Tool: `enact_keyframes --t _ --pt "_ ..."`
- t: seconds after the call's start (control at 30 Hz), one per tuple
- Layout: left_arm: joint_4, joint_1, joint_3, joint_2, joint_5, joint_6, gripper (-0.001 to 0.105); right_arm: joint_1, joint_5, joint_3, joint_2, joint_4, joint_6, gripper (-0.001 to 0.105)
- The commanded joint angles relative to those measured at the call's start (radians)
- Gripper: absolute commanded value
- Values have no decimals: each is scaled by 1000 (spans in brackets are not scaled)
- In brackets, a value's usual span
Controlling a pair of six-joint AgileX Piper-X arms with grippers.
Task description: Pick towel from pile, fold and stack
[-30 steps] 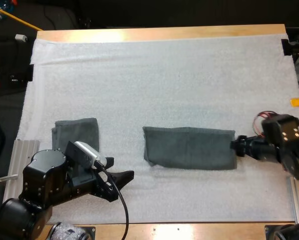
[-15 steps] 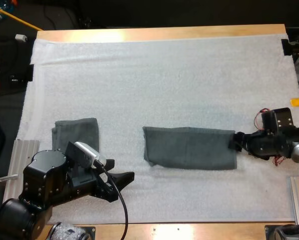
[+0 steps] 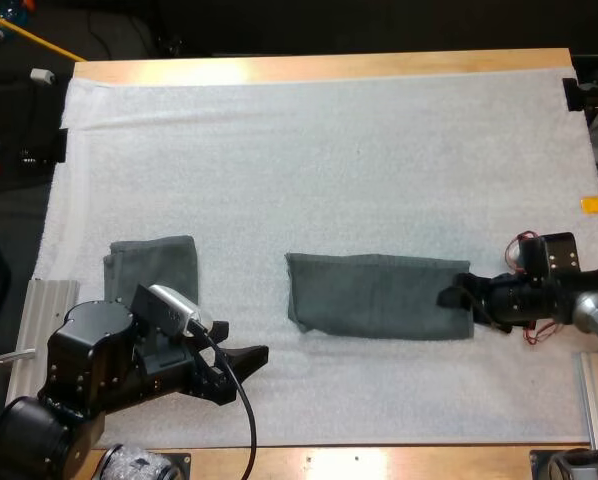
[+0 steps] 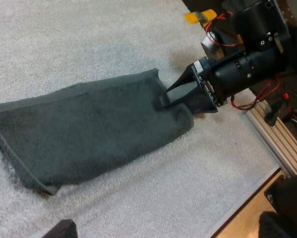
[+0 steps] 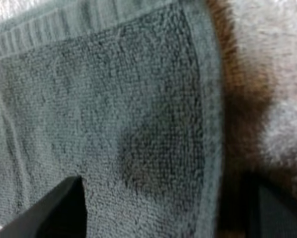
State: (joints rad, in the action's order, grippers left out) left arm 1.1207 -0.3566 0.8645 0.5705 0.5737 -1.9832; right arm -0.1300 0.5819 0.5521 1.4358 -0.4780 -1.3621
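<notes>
Spanning the middle of the white mat (image 3: 329, 150), the half-folded towel (image 3: 374, 297) lies flat, well apart from the smaller folded towel (image 3: 154, 260) at the left. Your right gripper (image 3: 457, 297) has advanced from just beside the half-folded towel's right end to over it, jaws parted, so a pinch for the next fold looks imminent. Your left gripper (image 3: 247, 362) waits, jaws apart.

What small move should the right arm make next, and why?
Probably shut the right gripper on the near end of the towel. Its jaws stand open astride that edge, one over the cloth, one over the mat, so nothing is gripped yet.
</notes>
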Motion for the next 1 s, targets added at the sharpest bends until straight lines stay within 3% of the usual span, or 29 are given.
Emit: enact_keyframes --t 0.0,0.13,0.4,0.57,0.67,0.8,0.97 --pt "4 -1 6 -2 13 -9 69 -4 29 -33 33 -22 6 66" --pt "4 -1 6 -2 13 -9 69 -4 71 -42 33 -25 6 63" --pt "4 -1 6 -2 13 -9 69 -4 64 -42 33 -38 37 30" --pt "4 -1 6 -2 13 -9 69 -4 19 -42 26 -39 35 0" --pt "4 -1 6 -2 13 -9 69 -4 -15 -42 -11 -56 8 0" --pt "4 -1 6 -2 13 -9 69 -4 -160 -15 -93 -160 -53 0" --pt "4 -1 6 -2 13 -9 69 -4 -435 95 -175 -397 -226 0"
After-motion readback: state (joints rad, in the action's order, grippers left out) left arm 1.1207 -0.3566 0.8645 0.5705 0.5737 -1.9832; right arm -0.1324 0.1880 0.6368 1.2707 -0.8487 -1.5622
